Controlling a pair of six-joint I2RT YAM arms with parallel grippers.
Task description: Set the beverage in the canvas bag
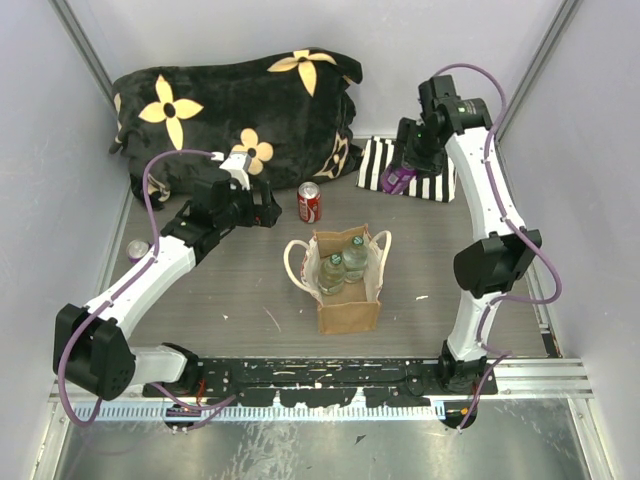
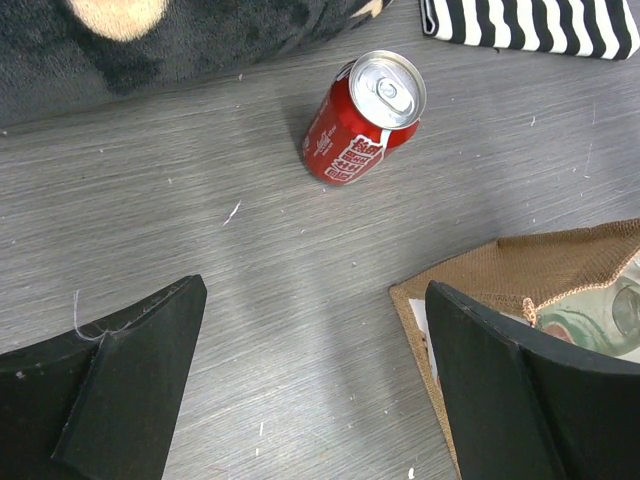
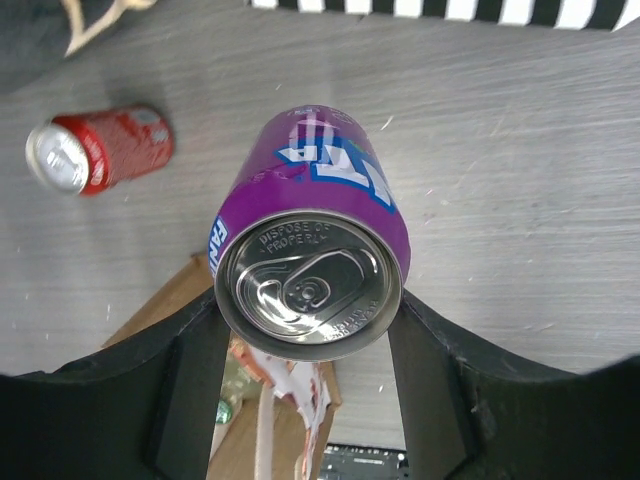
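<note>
The purple can (image 3: 310, 215) is sitting between the jaws of the right gripper (image 3: 310, 340), which are clamping its sides just below the rim. The can's silver top is facing the wrist camera. In the top view the right gripper (image 1: 400, 180) is holding the purple can (image 1: 396, 182) at the far right of the table (image 1: 200, 300), at the near edge of the striped cloth (image 1: 440, 186), well apart from the canvas bag (image 1: 350, 312).

The canvas bag is standing upright and open at the middle of the table, with its cream handles falling to either side. Two clear bottles (image 1: 342, 266) are standing inside it.

The left gripper (image 2: 315, 300) is hovering over the table with its jaws spread wide and gripping nothing. A red can (image 2: 362, 118) is standing upright beyond them, between the canvas bag (image 2: 500, 270) and a dark flowered blanket (image 1: 230, 100).

A small can (image 1: 137, 249) is standing at the table's left edge.
</note>
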